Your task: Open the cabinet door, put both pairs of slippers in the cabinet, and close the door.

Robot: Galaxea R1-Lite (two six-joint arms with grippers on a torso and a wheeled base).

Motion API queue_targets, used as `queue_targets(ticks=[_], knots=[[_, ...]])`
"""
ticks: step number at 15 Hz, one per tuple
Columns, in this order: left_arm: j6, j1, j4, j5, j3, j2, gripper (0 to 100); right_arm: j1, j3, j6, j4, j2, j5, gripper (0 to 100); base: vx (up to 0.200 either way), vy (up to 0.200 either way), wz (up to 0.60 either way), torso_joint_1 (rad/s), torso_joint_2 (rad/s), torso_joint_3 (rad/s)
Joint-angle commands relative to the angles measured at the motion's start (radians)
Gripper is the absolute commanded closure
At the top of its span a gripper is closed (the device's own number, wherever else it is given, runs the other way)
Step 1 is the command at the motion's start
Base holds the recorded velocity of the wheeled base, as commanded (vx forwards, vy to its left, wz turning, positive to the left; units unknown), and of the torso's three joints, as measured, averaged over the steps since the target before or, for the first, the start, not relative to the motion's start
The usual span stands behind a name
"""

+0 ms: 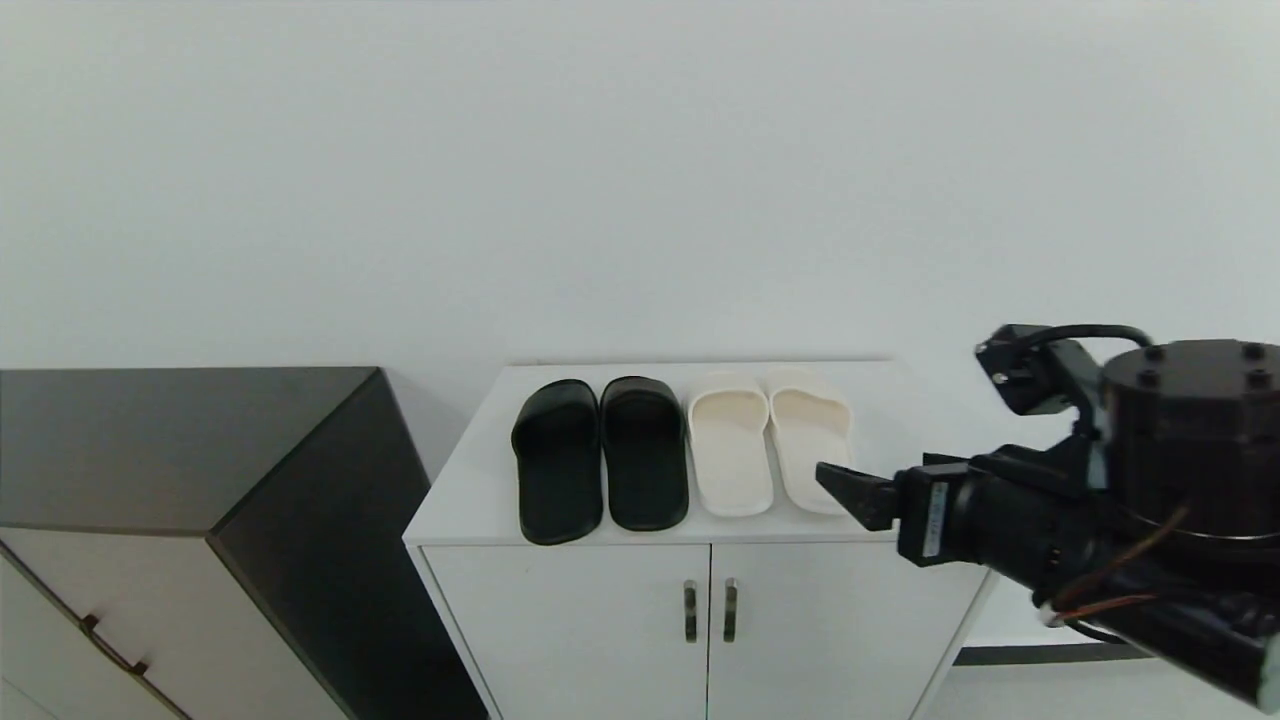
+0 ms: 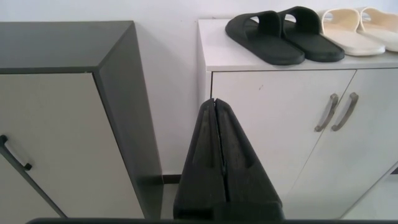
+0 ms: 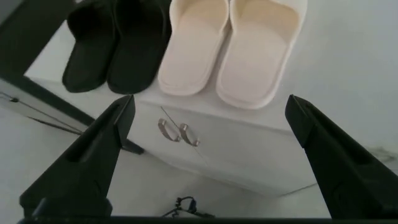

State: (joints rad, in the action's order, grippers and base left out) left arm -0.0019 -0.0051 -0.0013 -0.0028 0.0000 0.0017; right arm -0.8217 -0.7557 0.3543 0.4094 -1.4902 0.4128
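A pair of black slippers [image 1: 600,460] and a pair of cream slippers [image 1: 768,445] lie side by side on top of the white cabinet [image 1: 560,630]. Its two doors are closed, with the handles [image 1: 690,610] meeting at the middle. My right gripper [image 1: 838,482] hovers open by the cabinet's front right edge, just beside the cream slippers [image 3: 233,46]; its fingers [image 3: 93,162] are spread wide, with the handles [image 3: 177,132] below. My left gripper [image 2: 214,106] is shut and empty, held low in front of the cabinet's left door [image 2: 273,124], below the black slippers [image 2: 286,34].
A cabinet [image 1: 190,440] with a dark top and side and pale fronts stands just left of the white one, a narrow gap between them. A plain wall runs behind both. Open floor lies in front and to the right.
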Motion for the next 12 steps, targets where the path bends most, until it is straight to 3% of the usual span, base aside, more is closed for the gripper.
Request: queue_targets(ticks=[1, 3, 5, 12], knots=[[-0.001, 0.001, 0.000, 0.000, 0.000, 0.000, 100, -0.020, -0.109, 0.006, 0.017, -0.213, 0.064, 0, 0.000, 0.000, 0.00, 0.000, 0.00, 0.000], [-0.001, 0.001, 0.000, 0.000, 0.000, 0.000, 100, 0.004, -0.175, 0.003, 0.080, -0.355, 0.152, 0, 0.000, 0.000, 0.00, 0.000, 0.00, 0.000], [-0.001, 0.001, 0.000, 0.000, 0.000, 0.000, 100, 0.041, -0.251, -0.031, 0.158, -0.459, 0.175, 0, 0.000, 0.000, 0.00, 0.000, 0.00, 0.000], [-0.004, 0.001, 0.000, 0.001, 0.000, 0.000, 100, 0.104, -0.494, -0.104, 0.154, -0.648, 0.184, 0, 0.000, 0.000, 0.00, 0.000, 0.00, 0.000]])
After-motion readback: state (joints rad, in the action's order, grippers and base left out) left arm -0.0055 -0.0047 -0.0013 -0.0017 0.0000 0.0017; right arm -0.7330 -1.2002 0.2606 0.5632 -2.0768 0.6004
